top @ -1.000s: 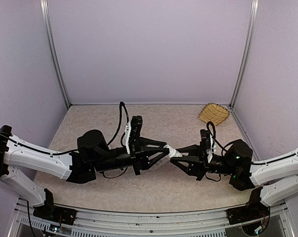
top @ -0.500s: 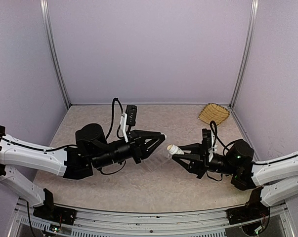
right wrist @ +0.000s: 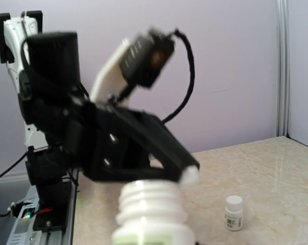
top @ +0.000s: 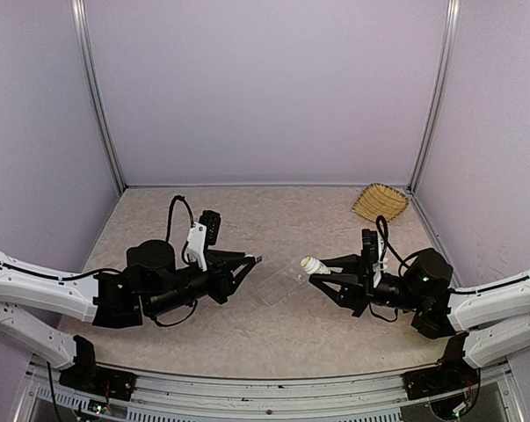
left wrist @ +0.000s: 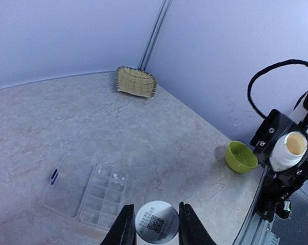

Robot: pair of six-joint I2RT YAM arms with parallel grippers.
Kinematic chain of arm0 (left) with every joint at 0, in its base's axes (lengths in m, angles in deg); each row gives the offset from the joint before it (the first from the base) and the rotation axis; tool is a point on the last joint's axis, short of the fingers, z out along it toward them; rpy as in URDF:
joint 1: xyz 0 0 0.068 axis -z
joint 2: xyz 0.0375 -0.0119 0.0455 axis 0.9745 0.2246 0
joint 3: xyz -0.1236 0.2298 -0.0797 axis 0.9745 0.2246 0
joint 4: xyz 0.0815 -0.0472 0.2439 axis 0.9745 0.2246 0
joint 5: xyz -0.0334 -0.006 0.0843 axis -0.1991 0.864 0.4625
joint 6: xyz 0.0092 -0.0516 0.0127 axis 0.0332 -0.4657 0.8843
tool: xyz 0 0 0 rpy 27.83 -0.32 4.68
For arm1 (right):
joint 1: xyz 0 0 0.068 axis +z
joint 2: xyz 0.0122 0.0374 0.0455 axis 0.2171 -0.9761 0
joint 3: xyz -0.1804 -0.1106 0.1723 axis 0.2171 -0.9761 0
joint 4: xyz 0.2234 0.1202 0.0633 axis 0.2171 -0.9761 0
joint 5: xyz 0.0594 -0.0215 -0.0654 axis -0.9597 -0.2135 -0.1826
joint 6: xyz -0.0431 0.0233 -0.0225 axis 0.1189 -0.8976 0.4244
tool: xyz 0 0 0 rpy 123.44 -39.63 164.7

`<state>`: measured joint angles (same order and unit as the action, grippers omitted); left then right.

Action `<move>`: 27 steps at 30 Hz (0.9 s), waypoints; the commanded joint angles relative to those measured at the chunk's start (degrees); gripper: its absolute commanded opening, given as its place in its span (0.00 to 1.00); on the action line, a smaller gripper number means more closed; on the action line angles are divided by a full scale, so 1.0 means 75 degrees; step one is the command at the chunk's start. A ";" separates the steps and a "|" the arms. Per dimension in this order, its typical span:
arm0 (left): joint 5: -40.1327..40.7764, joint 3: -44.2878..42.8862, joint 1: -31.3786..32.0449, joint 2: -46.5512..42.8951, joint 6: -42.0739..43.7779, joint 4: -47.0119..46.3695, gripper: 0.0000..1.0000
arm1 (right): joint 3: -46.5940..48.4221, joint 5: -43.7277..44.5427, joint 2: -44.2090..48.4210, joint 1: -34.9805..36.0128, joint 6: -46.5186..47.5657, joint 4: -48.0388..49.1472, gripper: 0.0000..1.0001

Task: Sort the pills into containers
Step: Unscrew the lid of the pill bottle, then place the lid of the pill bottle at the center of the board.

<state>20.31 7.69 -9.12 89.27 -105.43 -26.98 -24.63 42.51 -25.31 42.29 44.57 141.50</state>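
My left gripper (top: pixel 252 261) is shut on a round white bottle cap (left wrist: pixel 156 223) with a printed code label, held between both fingers above the table. My right gripper (top: pixel 317 272) is shut on a white pill bottle (top: pixel 310 265), whose open mouth (left wrist: pixel 295 143) points toward the left arm; its threaded neck (right wrist: pixel 152 205) fills the bottom of the right wrist view. Between the two grippers the clear compartment container (top: pixel 278 286) lies flat on the table with its lid (left wrist: pixel 67 186) folded open. A few white pills (left wrist: pixel 115 176) sit in one far compartment.
A lime-green bowl (left wrist: pixel 240 156) stands near the table's front edge by the right arm. A woven straw basket (top: pixel 380 202) lies at the back right corner. A second small capped white bottle (right wrist: pixel 234 213) stands on the table.
The left gripper has drawn back to the left, away from the bottle, taking the cap with it. The bottle stays in the right gripper, now uncapped.
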 commanded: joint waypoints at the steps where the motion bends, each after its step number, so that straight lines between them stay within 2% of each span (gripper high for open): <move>1: 0.0800 0.0454 -0.0158 -0.0302 0.0125 0.0737 0.25 | -0.0092 -0.0126 0.0016 -0.0100 -0.0124 0.0292 0.16; 10: 0.1545 0.1381 -0.0455 -0.0262 0.0057 0.1128 0.25 | -0.0127 -0.0148 -0.0035 -0.0116 -0.0206 0.0385 0.16; 27: 0.1255 0.1881 -0.1510 0.1392 0.0121 0.0329 0.25 | -0.0208 -0.0208 -0.0160 -0.0221 -0.0321 0.0622 0.16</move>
<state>30.30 21.48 -18.94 97.40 -105.30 -21.12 -25.18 41.31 -26.27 41.37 42.97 144.04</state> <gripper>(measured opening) 0.258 0.269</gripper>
